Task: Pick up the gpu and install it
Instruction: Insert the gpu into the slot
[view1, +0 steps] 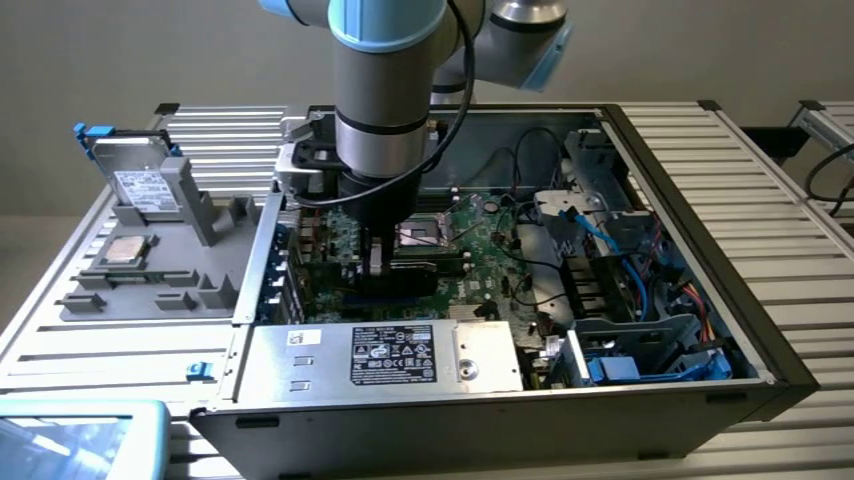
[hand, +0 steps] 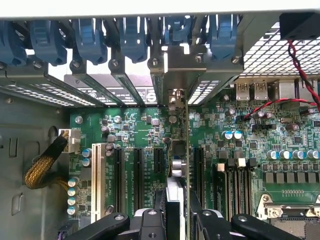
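Note:
My gripper (view1: 376, 262) reaches down inside the open computer case (view1: 747, 330), low over the green motherboard (view1: 487, 262). It is shut on the gpu (hand: 178, 167), which the wrist view shows edge-on as a thin upright card between the two black fingers (hand: 152, 220). The card's silver end bracket (hand: 175, 100) stands against the case's rear wall, in line with an open bay between the slot covers. The card's lower edge sits over the black expansion slots (hand: 138, 170); whether it is seated in one I cannot tell.
A silver power supply (view1: 400, 355) fills the case's front. Blue cables (view1: 627, 290) crowd the drive bay. Blue retention clips (hand: 90, 42) line the rear wall. On the grey fixture outside stand a labelled drive (view1: 140, 185) and a small chip (view1: 123, 250).

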